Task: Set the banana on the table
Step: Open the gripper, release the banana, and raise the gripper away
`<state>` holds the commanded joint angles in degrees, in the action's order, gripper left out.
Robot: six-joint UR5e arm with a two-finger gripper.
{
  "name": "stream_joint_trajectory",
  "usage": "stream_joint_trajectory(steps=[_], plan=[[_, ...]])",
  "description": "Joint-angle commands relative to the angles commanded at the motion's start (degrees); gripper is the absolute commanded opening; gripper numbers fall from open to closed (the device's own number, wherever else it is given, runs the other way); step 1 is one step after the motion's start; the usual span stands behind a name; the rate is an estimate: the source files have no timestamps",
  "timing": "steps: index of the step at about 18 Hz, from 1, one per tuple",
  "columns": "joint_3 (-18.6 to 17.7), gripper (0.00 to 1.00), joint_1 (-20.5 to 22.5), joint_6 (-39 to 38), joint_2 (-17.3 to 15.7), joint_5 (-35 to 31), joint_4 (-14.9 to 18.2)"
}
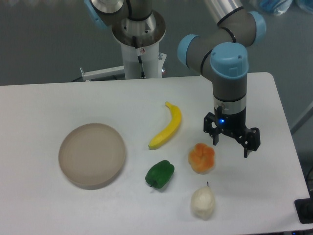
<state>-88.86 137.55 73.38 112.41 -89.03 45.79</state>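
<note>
The yellow banana (167, 126) lies flat on the white table (58, 103) near its middle, stem end pointing away from the camera. Nothing holds it. My gripper (231, 145) hangs to the right of the banana, well apart from it and just right of the orange fruit. Its two dark fingers are spread and there is nothing between them.
A round beige plate (92, 154) sits at the left. An orange fruit (201, 158), a green pepper (160, 174) and a whitish pear-like fruit (203, 201) lie in front of the banana. The table's right edge is close to the gripper.
</note>
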Motion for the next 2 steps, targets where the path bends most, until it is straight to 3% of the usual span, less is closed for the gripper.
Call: stream_joint_trajectory(steps=[2], plan=[[0.18,1.0,0.0,0.27,0.09,0.09,0.0]])
